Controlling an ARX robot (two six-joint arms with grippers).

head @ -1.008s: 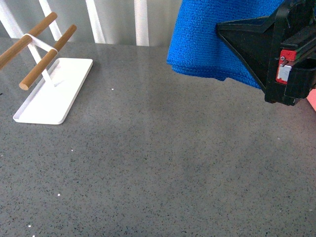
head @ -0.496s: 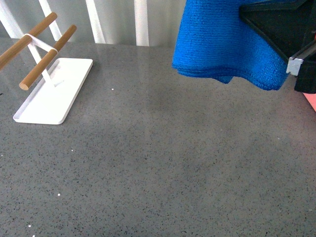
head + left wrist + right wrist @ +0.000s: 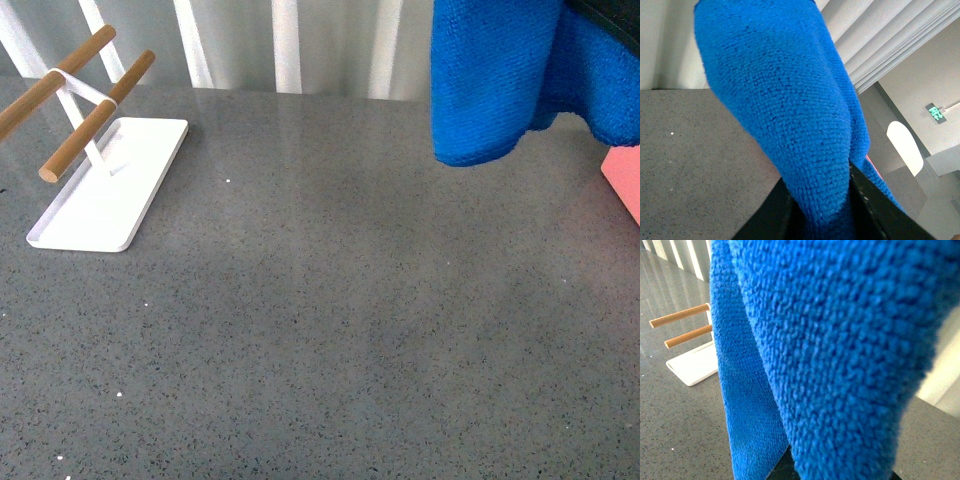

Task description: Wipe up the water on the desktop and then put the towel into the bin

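Note:
The blue towel (image 3: 500,70) hangs in the air at the upper right of the front view, above the dark-grey speckled desktop (image 3: 320,330). A corner of the salmon-pink bin (image 3: 625,180) shows at the right edge, just below and beside the hanging towel. In the left wrist view the towel (image 3: 790,110) is between the black fingers (image 3: 875,210) of my left gripper (image 3: 826,220), which is opening. In the right wrist view the towel (image 3: 840,355) fills most of the picture and hides nearly all of my right gripper, which is shut on it.
A flat white tray (image 3: 110,185) with two wooden rods (image 3: 95,110) stands at the back left of the desktop; the tray (image 3: 695,365) also shows in the right wrist view. White slatted wall panels (image 3: 240,40) run along the back edge.
The towel has moved right and upward, towards the bin. The black gripper body that showed at the right has nearly left the front view.

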